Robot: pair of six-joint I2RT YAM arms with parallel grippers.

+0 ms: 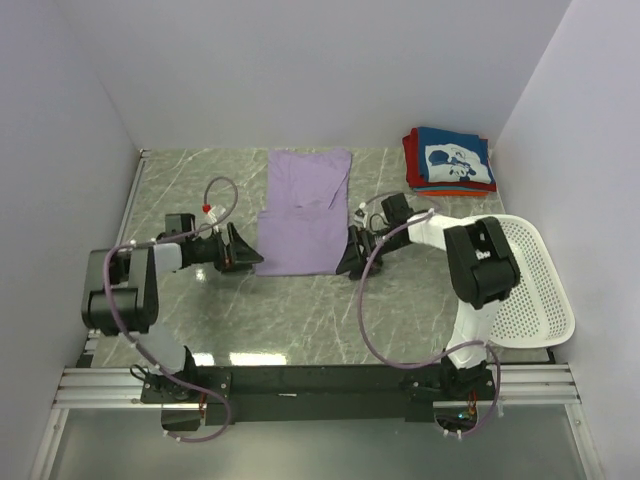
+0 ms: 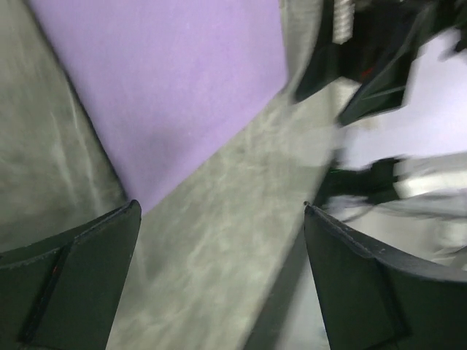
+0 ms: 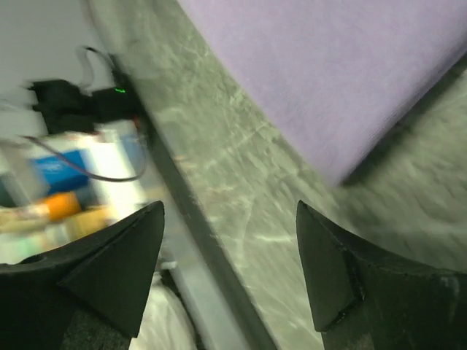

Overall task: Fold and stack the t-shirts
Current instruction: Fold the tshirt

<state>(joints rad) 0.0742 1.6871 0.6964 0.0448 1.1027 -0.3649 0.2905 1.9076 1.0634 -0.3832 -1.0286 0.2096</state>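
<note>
Smooth lavender t-shirt [image 1: 303, 212], partly folded, lies on the marbled counter [image 1: 300, 310] between left gripper [image 1: 250, 250] and right gripper [image 1: 347, 255], jaws wide and empty. Navy t-shirt [image 1: 452, 157], white print unreadable, tops the far-right stack [image 1: 413, 160].

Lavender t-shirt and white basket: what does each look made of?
Lavender t-shirt: apparently soft, matte knit cloth; it lies limp and flat on the table, with folded layers and faint creases. White basket: probably rigid moulded plastic, smooth finish, with regular perforations and a clean curved rim.
</note>
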